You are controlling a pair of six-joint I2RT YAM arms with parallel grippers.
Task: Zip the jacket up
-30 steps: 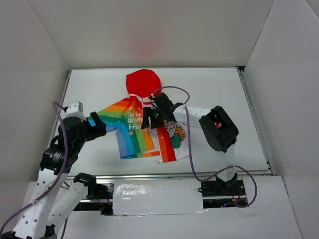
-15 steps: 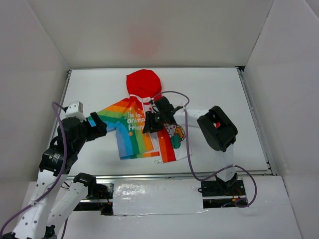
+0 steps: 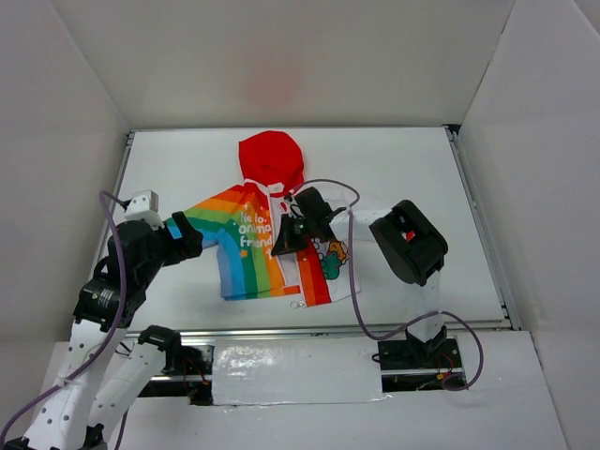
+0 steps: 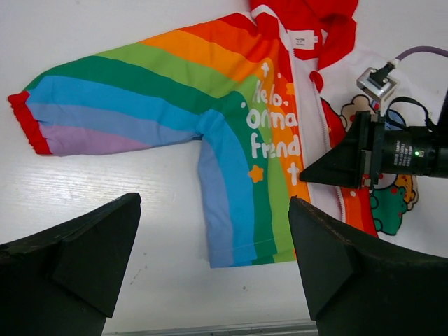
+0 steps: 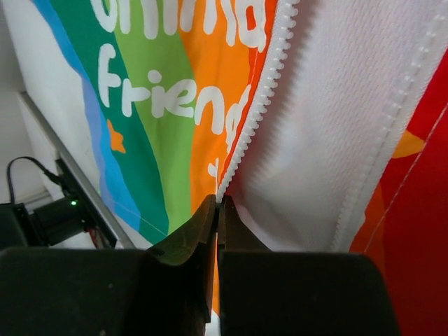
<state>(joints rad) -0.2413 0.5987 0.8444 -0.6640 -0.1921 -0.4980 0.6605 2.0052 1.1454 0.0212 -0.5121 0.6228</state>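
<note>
Right fingers (image 5: 185,245) seemingly pinch jacket (image 3: 246,246) zipper (image 5: 257,105) edge; left fingers (image 4: 77,252) apart.

setting: robot lab test cell | cues: white panel walls (image 3: 281,56), white table (image 3: 412,169), taped mounting rail (image 3: 295,373), loose cable (image 3: 359,300)

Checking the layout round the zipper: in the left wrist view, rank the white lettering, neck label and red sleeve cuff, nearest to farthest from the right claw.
1. white lettering, right beside the right claw.
2. neck label, higher up in the picture.
3. red sleeve cuff, far across at the opposite edge.
</note>
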